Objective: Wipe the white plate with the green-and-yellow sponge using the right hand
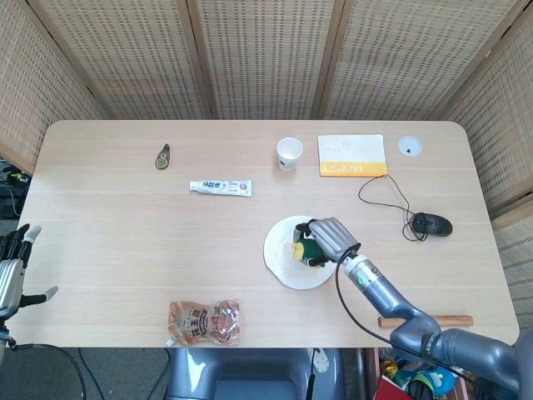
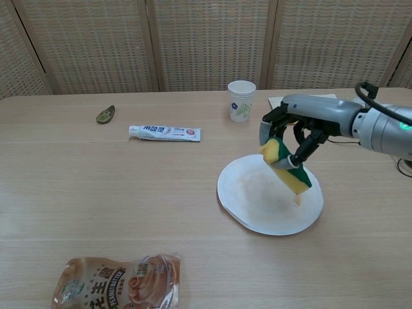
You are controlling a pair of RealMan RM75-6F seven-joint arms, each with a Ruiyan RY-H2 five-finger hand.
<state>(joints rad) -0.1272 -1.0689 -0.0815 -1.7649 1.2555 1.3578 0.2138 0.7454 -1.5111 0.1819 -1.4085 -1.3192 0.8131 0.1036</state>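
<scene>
Green-and-yellow sponge [image 2: 287, 168]: pinched in my right hand [image 2: 295, 131], tilted, hanging over the white plate [image 2: 254, 215].
White plate: on the bench [image 2: 96, 193], in front of the paper cup [image 2: 241, 100].
Right hand: fingers closed around the sponge's upper end.
Left hand [image 1: 12, 265]: off the bench's left edge, fingers apart, holding nothing.

Your right hand [image 2: 293, 132] holds the sponge [image 2: 286, 166] tilted above the plate [image 2: 251, 207]. Cup [image 2: 241, 100] and booklet [image 1: 352, 155] lie behind the plate, tube [image 2: 164, 133] to its left, snack bag [image 2: 120, 280] at the worktop [image 2: 96, 193] front edge.
</scene>
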